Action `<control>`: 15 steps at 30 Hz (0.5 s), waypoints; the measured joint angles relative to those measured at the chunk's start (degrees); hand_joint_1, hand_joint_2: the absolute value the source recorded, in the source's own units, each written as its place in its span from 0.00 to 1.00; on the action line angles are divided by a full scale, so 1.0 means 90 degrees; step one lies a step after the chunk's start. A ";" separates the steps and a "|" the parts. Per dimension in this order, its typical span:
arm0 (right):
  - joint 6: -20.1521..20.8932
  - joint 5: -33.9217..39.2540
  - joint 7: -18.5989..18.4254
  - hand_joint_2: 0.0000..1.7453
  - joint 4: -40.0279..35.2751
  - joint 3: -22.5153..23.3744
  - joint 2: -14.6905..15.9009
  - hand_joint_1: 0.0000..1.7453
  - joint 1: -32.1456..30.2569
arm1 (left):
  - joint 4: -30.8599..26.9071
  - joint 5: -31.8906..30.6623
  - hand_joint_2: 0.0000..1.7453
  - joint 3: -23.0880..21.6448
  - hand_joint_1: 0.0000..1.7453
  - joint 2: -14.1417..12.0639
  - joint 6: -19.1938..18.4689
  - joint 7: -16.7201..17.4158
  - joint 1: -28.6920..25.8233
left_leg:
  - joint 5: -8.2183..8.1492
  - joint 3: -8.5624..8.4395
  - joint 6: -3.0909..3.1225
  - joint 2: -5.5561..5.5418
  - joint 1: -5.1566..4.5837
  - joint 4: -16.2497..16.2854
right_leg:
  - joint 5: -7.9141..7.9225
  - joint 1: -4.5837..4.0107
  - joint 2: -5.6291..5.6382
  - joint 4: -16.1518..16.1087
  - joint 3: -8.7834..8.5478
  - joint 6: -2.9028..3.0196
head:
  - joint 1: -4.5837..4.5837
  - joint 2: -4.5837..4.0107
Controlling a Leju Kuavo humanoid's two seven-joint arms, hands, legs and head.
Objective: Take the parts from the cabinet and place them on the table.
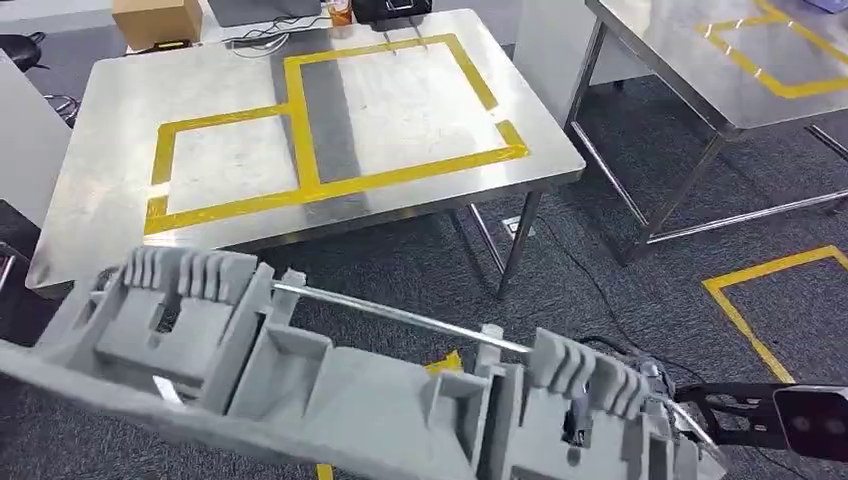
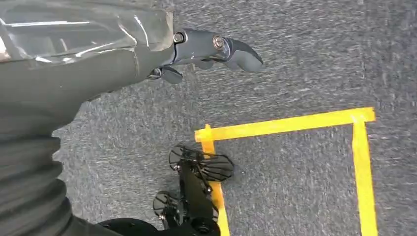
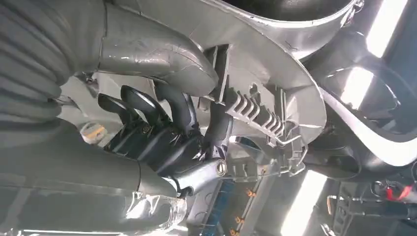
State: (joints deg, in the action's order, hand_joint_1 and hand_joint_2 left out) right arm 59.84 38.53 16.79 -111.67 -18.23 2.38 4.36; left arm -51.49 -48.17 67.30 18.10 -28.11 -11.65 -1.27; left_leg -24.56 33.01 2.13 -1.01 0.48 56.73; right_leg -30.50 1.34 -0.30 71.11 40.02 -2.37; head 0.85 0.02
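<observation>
A steel worktop (image 1: 110, 215) marked with yellow tape (image 1: 300, 140) lay ahead. The grey part (image 1: 330, 385) was gripped by the right hand (image 3: 167, 132); the left hand (image 2: 206, 51) hung loosely curled, nothing held.

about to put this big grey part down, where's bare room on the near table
Both yellow tape boxes on the near steel table are bare, as is the margin around them. Crowded only at the far edge: cardboard box and cables. The grey part is in the right hand.
</observation>
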 joint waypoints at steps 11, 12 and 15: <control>0.0015 -0.0063 0.0017 1.00 -0.0056 0.0015 -0.0007 0.99 0.0005 | 0.0010 -0.0022 1.00 0.0027 0.00 0.0000 0.0027 0.0000 0.0018 | -0.0800 0.0637 -0.0345 0.0043 0.0046 0.1422 | 0.0482 0.0042 0.0018 -0.1375 -0.0708 0.0279 | 0.0017 0.0000; 0.0015 -0.0065 0.0017 1.00 -0.0056 0.0015 -0.0010 0.99 0.0003 | 0.0010 -0.0022 1.00 0.0029 0.00 0.0000 0.0029 0.0000 0.0016 | -0.0970 0.0913 -0.0355 0.0048 0.0050 0.1941 | 0.0467 0.0028 0.0017 -0.1375 -0.0708 0.0299 | 0.0014 0.0000; 0.0032 -0.0078 0.0019 1.00 -0.0056 0.0015 -0.0007 0.99 0.0003 | 0.0010 -0.0022 1.00 0.0036 0.00 0.0005 0.0049 0.0000 0.0007 | -0.0644 0.0960 -0.0303 0.0069 0.0051 0.1837 | 0.0437 -0.0011 0.0022 -0.1374 -0.0758 0.0318 | 0.0017 0.0000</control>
State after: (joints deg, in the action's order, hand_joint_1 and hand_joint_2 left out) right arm 60.13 37.83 16.96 -112.17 -18.10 2.32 4.39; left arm -51.41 -48.37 67.63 18.14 -27.67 -11.65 -1.21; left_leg -30.36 41.66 -0.59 -0.39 0.95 73.27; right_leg -26.57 1.24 -0.10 58.74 33.19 0.49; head 1.01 0.02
